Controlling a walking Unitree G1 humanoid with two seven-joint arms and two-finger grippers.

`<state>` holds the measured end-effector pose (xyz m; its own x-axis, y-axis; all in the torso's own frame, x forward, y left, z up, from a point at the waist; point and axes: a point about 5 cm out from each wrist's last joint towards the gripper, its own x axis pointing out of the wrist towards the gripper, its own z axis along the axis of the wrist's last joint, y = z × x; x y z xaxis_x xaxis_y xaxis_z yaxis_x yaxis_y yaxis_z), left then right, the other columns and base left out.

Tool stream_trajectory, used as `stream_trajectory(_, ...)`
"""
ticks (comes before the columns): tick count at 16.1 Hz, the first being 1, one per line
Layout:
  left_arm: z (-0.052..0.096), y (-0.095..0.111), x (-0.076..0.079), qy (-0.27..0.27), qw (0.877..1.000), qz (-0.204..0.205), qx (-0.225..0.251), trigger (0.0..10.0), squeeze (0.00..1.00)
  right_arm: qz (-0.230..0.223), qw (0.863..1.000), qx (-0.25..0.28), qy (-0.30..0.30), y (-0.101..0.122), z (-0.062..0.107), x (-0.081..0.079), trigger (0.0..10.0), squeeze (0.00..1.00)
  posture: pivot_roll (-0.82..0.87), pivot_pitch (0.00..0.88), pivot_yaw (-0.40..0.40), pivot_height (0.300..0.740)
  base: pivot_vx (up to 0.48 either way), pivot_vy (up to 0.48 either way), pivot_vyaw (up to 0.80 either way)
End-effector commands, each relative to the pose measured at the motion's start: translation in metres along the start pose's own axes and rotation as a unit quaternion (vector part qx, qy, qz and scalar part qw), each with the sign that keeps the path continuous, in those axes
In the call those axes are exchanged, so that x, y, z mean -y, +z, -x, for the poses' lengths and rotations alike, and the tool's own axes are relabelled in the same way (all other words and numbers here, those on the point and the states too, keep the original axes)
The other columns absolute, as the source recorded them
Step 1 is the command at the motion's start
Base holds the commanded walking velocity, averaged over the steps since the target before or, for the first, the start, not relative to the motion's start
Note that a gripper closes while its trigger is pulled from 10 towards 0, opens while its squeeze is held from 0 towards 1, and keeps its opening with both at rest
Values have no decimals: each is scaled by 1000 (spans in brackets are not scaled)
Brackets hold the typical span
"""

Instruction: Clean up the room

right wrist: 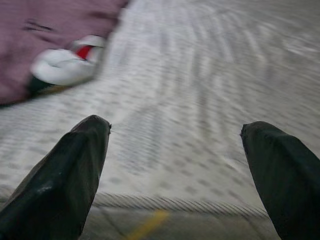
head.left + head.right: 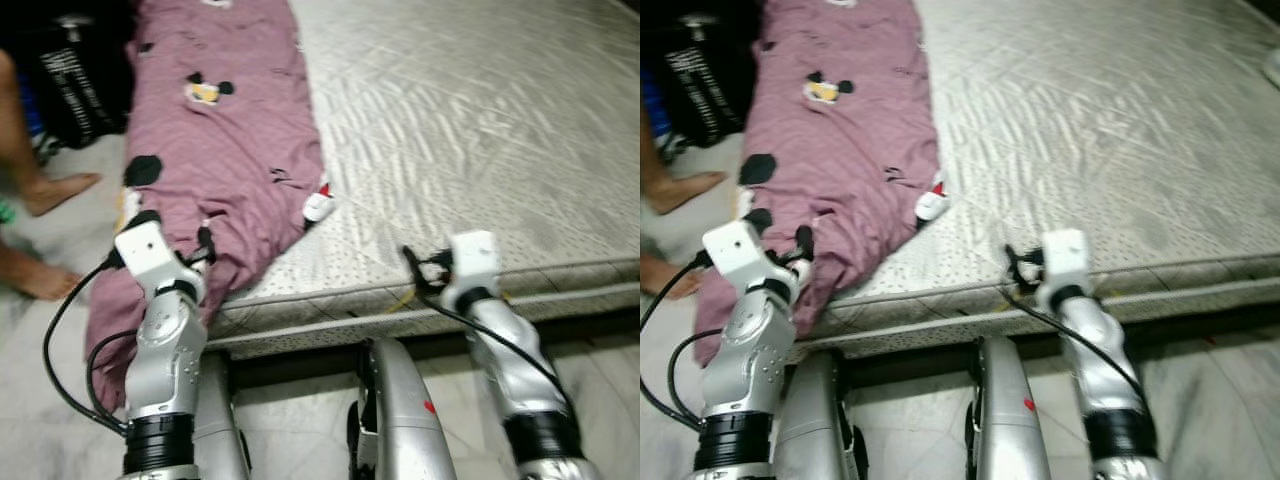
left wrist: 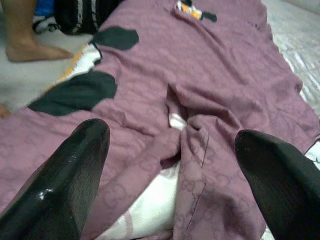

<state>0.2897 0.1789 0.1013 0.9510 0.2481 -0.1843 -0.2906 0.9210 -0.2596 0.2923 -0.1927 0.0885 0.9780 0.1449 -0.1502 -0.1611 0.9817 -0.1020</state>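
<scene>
- Left tool, two long black fingers spread wide apart, hovers over the lower end of a mauve quilted bedsheet printed with black cartoon-mouse shapes; nothing is between the fingers, and a bunched fold of the cloth with its white underside showing lies below the gap.
- Right tool also has its fingers wide apart and holds nothing; it sits at the near edge of the bare pale grey quilted mattress, with the corded seam of that edge just under the fingertips.
- That mauve bedsheet lies lengthwise along the robot's left side of the mattress, and its near end spills over the corner and hangs down to the light tiled floor.
- A white and red printed patch shows at the sheet's right-hand border, near the right tool but apart from it.
- A person's bare feet stand on the floor to the left of the bed, beside a dark bag with white lettering.
- Black cable loops from the left silver arm; the right silver arm reaches toward the mattress edge.
</scene>
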Motion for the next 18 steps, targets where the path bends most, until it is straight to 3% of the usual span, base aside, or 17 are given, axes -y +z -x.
stream_trajectory(1,-5,1,1,-3,1000,4,-3,10000,0,1,1000,10,-3,5,6,4,10000,0,-31,158,-34,535,0,0,0)
stream_trajectory(3,-25,-2,3,-12,999,20,-23,10000,0,1,1000,18,-15,7,29,5,10000,0,-49,171,-40,535,0,0,0)
stream_trajectory(4,-27,-2,5,-17,999,15,-27,10000,0,2,1000,18,-15,7,32,5,10000,0,-54,174,-42,535,0,0,0)
stream_trajectory(7,-45,-18,10,-26,995,-20,-90,10000,0,2,1000,10,-21,8,53,4,10000,0,-87,182,-44,535,0,0,0)
stream_trajectory(10,-54,-32,11,-35,988,-50,-141,10000,0,-11,1000,-8,-7,10,67,1,10000,0,-115,180,-45,535,0,0,0)
stream_trajectory(12,-56,-41,28,-80,979,-78,-171,10000,0,-10,1000,-10,-6,13,69,-1,10000,0,-129,173,-47,535,0,0,0)
stream_trajectory(14,-54,-43,48,-131,972,-104,-168,10000,0,-12,1000,-10,-8,15,67,-1,10000,0,-130,168,-47,535,0,0,0)
stream_trajectory(15,-49,-45,70,-192,957,-160,-149,10000,0,-14,1000,-10,-9,17,65,-2,10000,0,-128,163,-46,535,0,0,0)
stream_trajectory(17,-40,-52,90,-255,932,-221,-131,10000,0,-15,1000,-8,-7,18,62,-3,10000,0,-124,158,-48,535,0,0,0)
stream_trajectory(18,-30,-59,104,-308,905,-267,-119,10000,0,-16,1000,-7,-6,19,60,-4,10000,0,-122,156,-47,535,0,0,0)
